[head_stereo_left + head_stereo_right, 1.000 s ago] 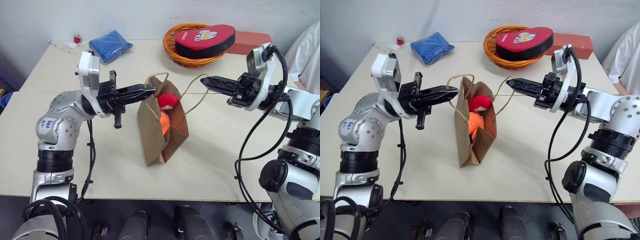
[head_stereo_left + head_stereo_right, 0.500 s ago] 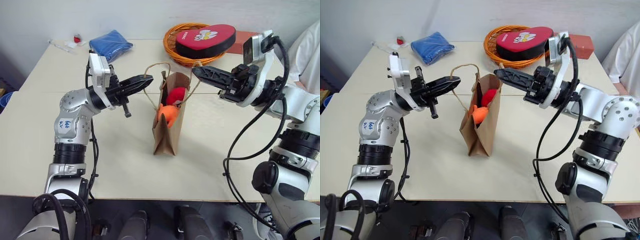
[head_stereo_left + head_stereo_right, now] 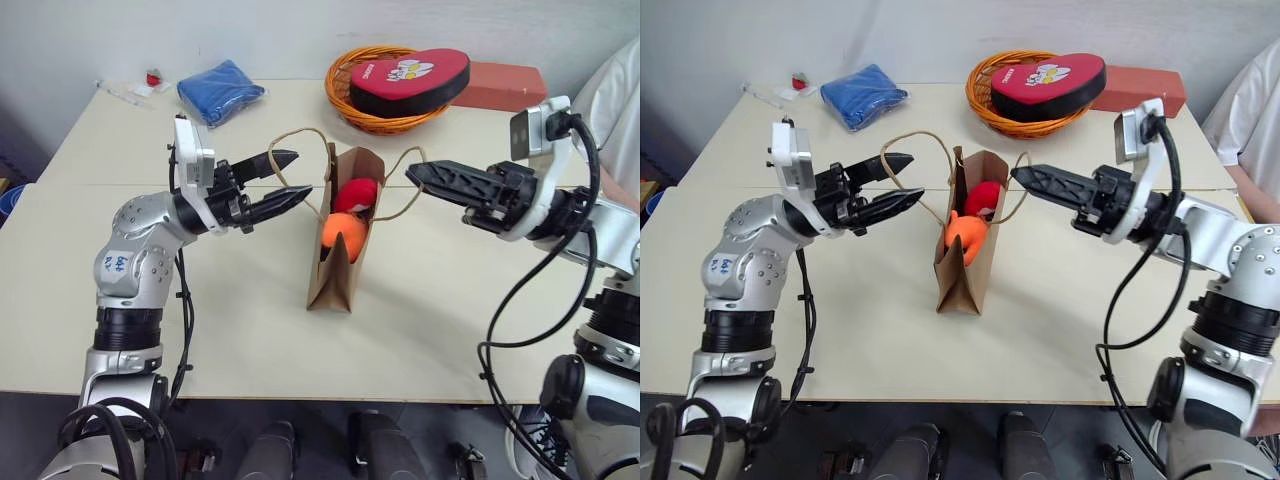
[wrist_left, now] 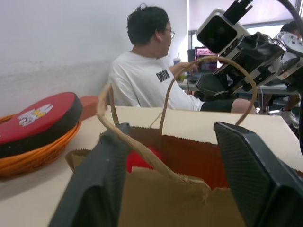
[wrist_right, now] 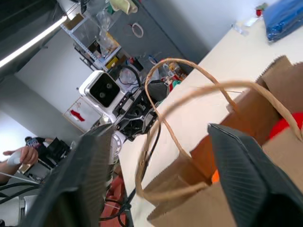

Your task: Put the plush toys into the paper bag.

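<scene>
The paper bag stands upright on the table, between my two arms, mouth up, and both plush toys sit in that mouth: the orange toy at the front, down inside the bag, the red toy behind it and a little higher. So the loading looks done, and I judge this to be the letting-go step.

My left gripper hangs just beside the bag's near handle loop, fingers spread wide, with nothing clamped. In the left wrist view the cord runs slack across the gap between my two black fingers, resting by one and pinched by neither. My right gripper sits on the other side, tips close to the far handle loop. The right wrist view shows its fingers well apart, the cord arching loose between them, nothing held there either.

Further back sit an orange basket carrying the red heart cushion, and a blue cloth. A person in a white shirt sits past the table's right edge.

Next, I reckon both grippers want to draw straight out sideways, away from the bag, without hooking a loop. A tug on either cord could tip the bag or spill it.
</scene>
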